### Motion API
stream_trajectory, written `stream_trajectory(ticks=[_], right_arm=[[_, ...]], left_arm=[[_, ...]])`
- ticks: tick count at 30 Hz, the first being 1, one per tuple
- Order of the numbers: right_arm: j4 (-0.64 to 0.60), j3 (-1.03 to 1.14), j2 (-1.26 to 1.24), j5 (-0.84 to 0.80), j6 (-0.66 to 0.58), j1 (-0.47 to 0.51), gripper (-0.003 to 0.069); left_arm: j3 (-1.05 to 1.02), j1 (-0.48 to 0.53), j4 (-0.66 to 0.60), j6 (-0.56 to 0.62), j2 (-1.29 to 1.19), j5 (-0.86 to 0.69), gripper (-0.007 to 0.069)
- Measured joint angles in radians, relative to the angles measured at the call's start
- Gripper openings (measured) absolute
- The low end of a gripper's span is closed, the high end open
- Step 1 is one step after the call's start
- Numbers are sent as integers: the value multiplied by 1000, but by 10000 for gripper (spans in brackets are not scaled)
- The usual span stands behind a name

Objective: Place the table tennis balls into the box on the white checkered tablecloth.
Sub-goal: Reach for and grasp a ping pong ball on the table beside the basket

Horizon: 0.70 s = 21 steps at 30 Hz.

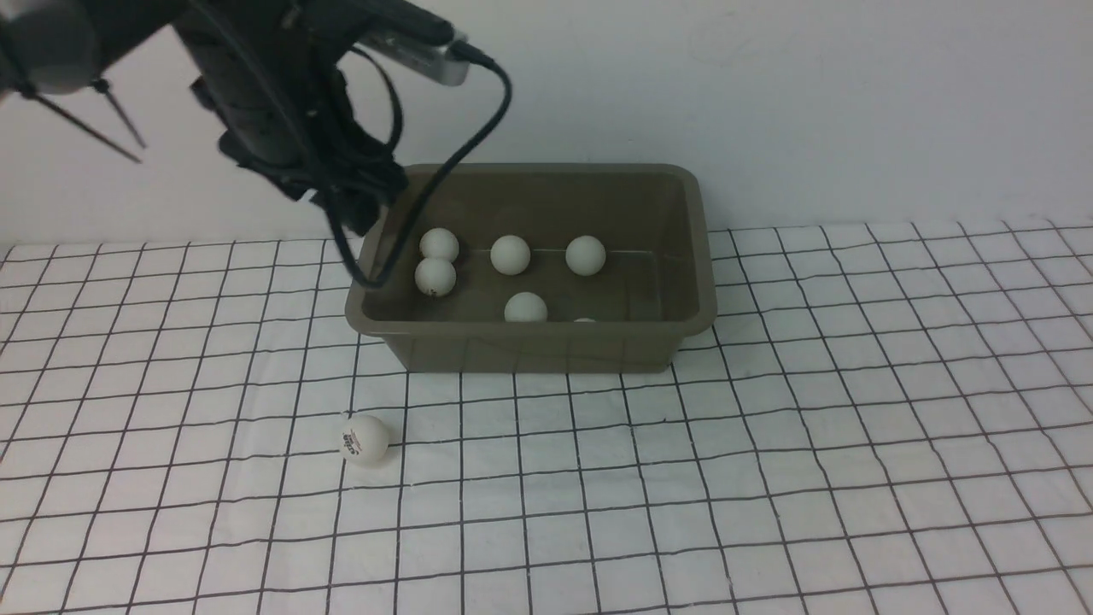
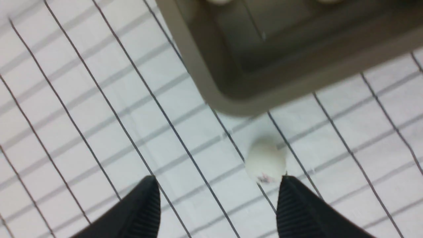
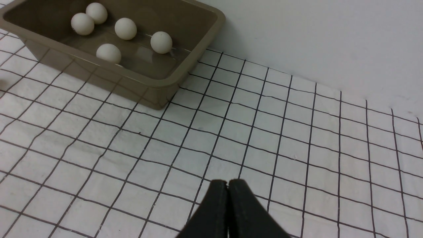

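The olive-green box [image 1: 529, 350] stands on the white checkered tablecloth [image 1: 768, 470] and holds several white table tennis balls [image 1: 510, 254]. One more ball [image 1: 365, 440], with a dark logo, lies on the cloth in front of the box's left corner. My left arm [image 1: 282, 111] hangs high over that corner. In the left wrist view my left gripper [image 2: 218, 180] is open and empty. The loose ball [image 2: 266, 160] lies far below it, just past one fingertip [image 2: 287, 188], near the box's corner [image 2: 198, 76]. My right gripper [image 3: 227, 181] is shut and empty above the cloth, right of the box [image 3: 145, 92].
A plain white wall rises right behind the box. A black cable [image 1: 461, 145] from my left arm loops down over the box's left rim. The cloth [image 3: 297, 132] is slightly wrinkled.
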<state>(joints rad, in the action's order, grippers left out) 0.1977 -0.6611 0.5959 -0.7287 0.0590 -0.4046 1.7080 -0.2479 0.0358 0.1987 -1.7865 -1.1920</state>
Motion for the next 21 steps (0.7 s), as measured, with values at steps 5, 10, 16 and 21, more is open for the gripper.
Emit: stream_trajectory(ticks=[5,10,16,21], right_arm=[[0,0,0,0,0,0,-18],[0,0,0,0,0,0,-18],[0,0,0,0,0,0,-18],[0,0,0,0,0,0,-18]], left_arm=[[-181,24,-50,5,80,71,415],[-371,25,-93,18,120,214,415],[-508,25,-158,61,77,389,415],[-514,25,-188,101,-2,423,415]])
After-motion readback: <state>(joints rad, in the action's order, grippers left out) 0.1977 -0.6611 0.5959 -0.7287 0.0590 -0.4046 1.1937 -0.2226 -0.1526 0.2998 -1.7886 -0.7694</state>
